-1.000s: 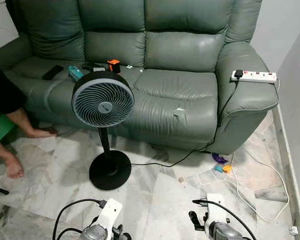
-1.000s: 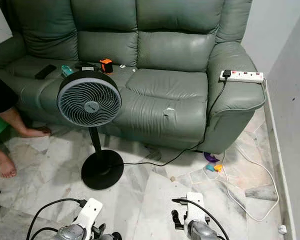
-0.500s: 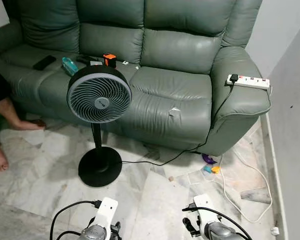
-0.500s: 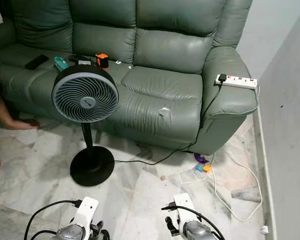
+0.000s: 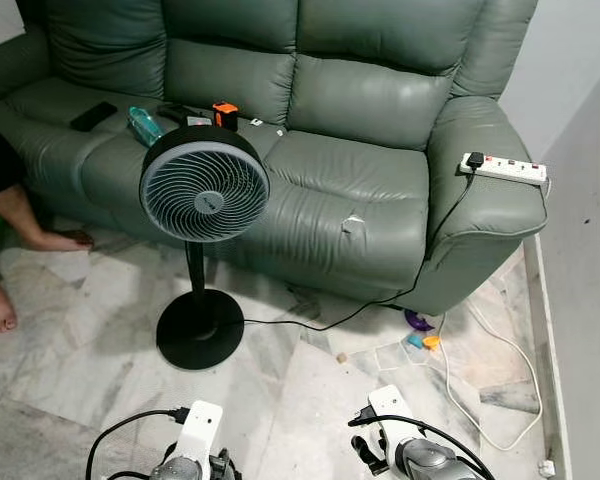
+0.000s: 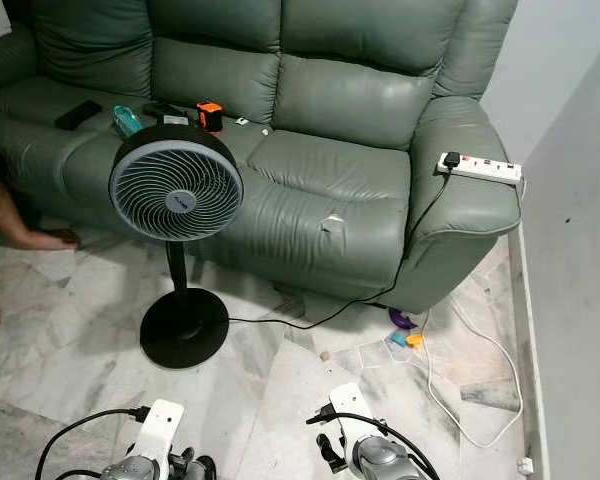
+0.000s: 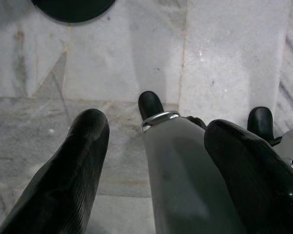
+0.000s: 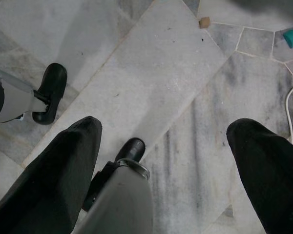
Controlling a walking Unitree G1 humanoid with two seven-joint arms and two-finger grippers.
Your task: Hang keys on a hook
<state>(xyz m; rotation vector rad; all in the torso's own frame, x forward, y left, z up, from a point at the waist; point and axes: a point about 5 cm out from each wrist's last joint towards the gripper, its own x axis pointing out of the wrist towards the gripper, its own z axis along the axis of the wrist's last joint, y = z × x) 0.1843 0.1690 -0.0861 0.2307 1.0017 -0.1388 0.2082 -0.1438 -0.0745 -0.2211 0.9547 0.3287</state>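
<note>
Both arms hang low in front of me, the left arm (image 5: 196, 448) and the right arm (image 5: 405, 452) at the bottom of the eye views. In the left wrist view my left gripper (image 7: 171, 170) is open, its black fingers (image 7: 83, 165) spread wide over the marble floor with nothing between them. My right gripper (image 8: 163, 175) is likewise open over the floor, its fingers (image 8: 58, 175) far apart and empty. Behind each gripper I see one of my own grey legs with a black foot (image 8: 131, 148).
A green leather sofa (image 5: 360, 170) stands ahead with a remote (image 5: 92, 116), a bottle (image 5: 144, 125) and an orange-black object (image 5: 225, 114) on it. A standing fan (image 5: 204, 190) is before it. A power strip (image 5: 503, 167) lies on the armrest, cables (image 5: 480, 400) cross the floor. A person's legs (image 5: 20, 225) are at left, a wall (image 5: 590, 280) at right.
The whole picture has shifted, so the camera moved: fan and sofa sit a little differently in the frame and the wall on the right shows more. Both arms still hang low.
</note>
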